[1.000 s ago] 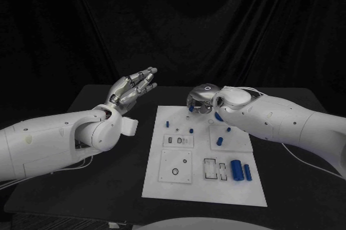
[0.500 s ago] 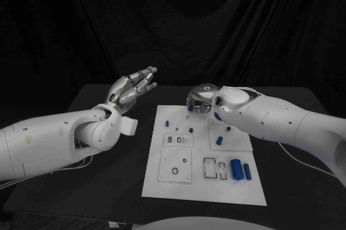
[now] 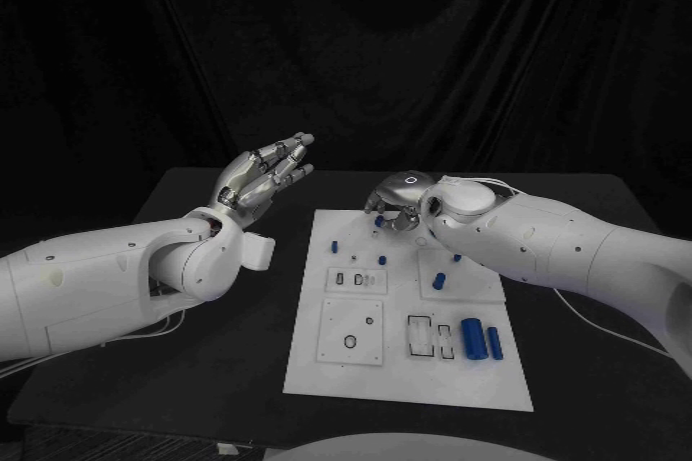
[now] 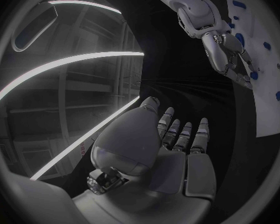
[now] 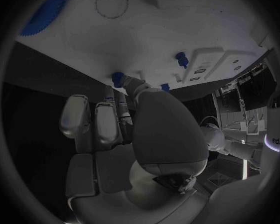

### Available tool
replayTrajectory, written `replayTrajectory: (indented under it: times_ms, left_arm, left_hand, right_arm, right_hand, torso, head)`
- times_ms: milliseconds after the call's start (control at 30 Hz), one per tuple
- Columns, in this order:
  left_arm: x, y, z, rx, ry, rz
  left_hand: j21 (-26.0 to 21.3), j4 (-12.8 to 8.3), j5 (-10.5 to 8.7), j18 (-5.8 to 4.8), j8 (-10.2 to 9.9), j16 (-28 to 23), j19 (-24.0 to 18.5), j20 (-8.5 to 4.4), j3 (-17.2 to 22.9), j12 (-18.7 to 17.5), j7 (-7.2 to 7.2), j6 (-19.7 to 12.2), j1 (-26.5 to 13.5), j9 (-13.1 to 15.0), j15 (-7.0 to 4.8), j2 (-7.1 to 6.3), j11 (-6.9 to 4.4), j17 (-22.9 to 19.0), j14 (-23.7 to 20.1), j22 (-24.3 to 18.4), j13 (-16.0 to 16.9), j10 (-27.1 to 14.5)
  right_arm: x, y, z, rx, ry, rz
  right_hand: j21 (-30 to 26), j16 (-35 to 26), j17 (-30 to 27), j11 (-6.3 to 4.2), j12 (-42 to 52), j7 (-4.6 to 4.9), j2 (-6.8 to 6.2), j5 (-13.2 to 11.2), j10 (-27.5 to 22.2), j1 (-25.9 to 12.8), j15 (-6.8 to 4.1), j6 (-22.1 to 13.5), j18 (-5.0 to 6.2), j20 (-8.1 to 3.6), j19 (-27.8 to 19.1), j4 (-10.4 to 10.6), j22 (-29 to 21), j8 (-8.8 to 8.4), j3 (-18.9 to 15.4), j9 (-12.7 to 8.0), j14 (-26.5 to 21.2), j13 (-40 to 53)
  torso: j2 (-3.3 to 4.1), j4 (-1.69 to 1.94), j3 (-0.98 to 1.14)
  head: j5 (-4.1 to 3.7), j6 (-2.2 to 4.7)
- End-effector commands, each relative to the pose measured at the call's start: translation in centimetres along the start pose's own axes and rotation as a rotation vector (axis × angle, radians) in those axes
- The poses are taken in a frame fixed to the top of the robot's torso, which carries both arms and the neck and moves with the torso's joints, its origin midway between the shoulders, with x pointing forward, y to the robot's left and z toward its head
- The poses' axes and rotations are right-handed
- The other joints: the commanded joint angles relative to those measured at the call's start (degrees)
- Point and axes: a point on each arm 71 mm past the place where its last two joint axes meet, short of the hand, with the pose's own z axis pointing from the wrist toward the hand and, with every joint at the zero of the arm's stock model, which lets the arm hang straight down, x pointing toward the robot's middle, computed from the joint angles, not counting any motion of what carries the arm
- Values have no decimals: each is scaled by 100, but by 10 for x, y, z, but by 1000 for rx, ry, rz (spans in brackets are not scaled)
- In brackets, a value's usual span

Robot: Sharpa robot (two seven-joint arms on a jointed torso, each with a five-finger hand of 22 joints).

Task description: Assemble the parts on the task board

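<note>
The white task board [image 3: 410,379] lies in the middle of the black table. My right hand [image 3: 401,203] reaches down over the board's far edge, its thumb and a finger opening at a small blue peg [image 3: 379,221]. In the right wrist view that peg [image 5: 117,77] sits right at the fingertips [image 5: 110,93], at the board's edge [image 5: 84,59]. My left hand [image 3: 267,177] is raised off the table to the left of the board, flat with fingers apart and nothing in it. The left wrist view shows the left hand [image 4: 171,149] and the right hand [image 4: 228,55] over the board [image 4: 267,109].
Small blue pegs [image 3: 335,248] [image 3: 384,262] [image 3: 441,281] stand in the board's far half. Two larger blue cylinders [image 3: 472,341] [image 3: 495,344] lie at its near right beside rectangular slots [image 3: 420,337]. A blue toothed wheel [image 5: 43,15] lies on the board beside my right hand.
My right hand has sunk a little and shifted left, its fingers opening at the blue peg at the board's far edge. The left hand has stayed still.
</note>
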Motion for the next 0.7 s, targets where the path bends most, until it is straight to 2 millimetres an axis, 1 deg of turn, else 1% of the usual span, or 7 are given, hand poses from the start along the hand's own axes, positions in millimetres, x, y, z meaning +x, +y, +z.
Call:
replayTrajectory:
  times_ms: [33,267,367,467,567,600,700]
  left_arm:
    - [2,-1,0,11,14,-10]
    - [0,0,0,6,11,-8]
    - [-1,0,0,3,10,-8]
    - [-1,0,0,2,9,-7]
    - [-2,0,0,1,9,-7]
    - [-2,0,0,1,9,-8]
    - [-2,1,0,0,10,-9]
  left_hand:
    - [23,-4,35,51,29,20,45,-12,33,29,6,27,64,9,31,6,33,10,3,7,8,0]
    - [24,-7,37,49,32,15,47,-13,48,28,17,38,70,9,27,9,45,8,-2,7,7,-4]
    - [24,-11,41,47,33,13,47,-13,56,24,21,42,74,9,25,9,49,7,-4,6,5,-10]
    - [24,-13,43,47,33,12,46,-13,60,24,22,39,77,9,25,9,51,7,-5,6,5,-11]
    - [24,-13,43,47,33,12,46,-13,60,24,22,39,77,9,25,9,51,7,-5,6,5,-11]
    - [24,-13,43,47,33,12,46,-13,60,24,22,39,77,9,25,9,51,7,-5,6,5,-11]
    - [24,-13,43,47,33,12,46,-13,60,24,22,39,77,9,25,9,51,7,-5,6,5,-11]
  right_arm:
    - [0,0,0,16,-5,-3]
    - [-1,-7,-5,45,-30,-5]
    - [-4,-15,-11,71,-50,-7]
    - [-11,-24,-19,89,-75,-10]
    - [-20,-33,-30,97,-110,-14]
    - [-24,-37,-35,97,-122,-14]
    - [-31,-43,-48,98,-147,-14]
  right_hand:
    - [-53,-44,-35,5,-36,-63,-4,-68,-83,-21,-1,-179,-31,16,-51,-8,-15,-54,-72,-64,-59,4]
    - [-131,-97,-139,13,-55,-103,7,-4,-173,60,8,-327,-11,24,-120,-66,-72,-50,-109,-129,-119,15]
    - [-274,-192,-316,44,-86,-57,38,167,-307,190,27,-362,27,38,-250,-157,-202,-26,-94,-170,-208,22]
    - [-337,-242,-406,54,-104,-37,35,182,-386,202,36,-386,44,45,-306,-173,-260,-28,-110,-188,-252,22]
    - [-382,-269,-452,56,-88,-28,38,74,-443,163,44,-420,53,56,-339,-147,-283,-25,-179,-214,-281,38]
    - [-388,-269,-454,52,-69,-24,44,17,-449,146,43,-411,54,57,-338,-129,-279,-15,-210,-220,-281,50]
    - [-379,-246,-423,37,20,-18,70,-155,-404,90,34,-360,47,55,-301,-62,-236,19,-305,-232,-258,97]
  torso:
    - [-8,-6,0]
    - [-13,-14,3]
    - [-13,-12,4]
    - [-21,-17,5]
    - [-32,-24,1]
    - [-35,-24,0]
    - [-42,-27,-8]
  head:
    - [2,-5]
    - [23,-15]
    - [28,-6]
    - [35,-2]
    - [41,-20]
    - [68,-25]
    - [87,-13]
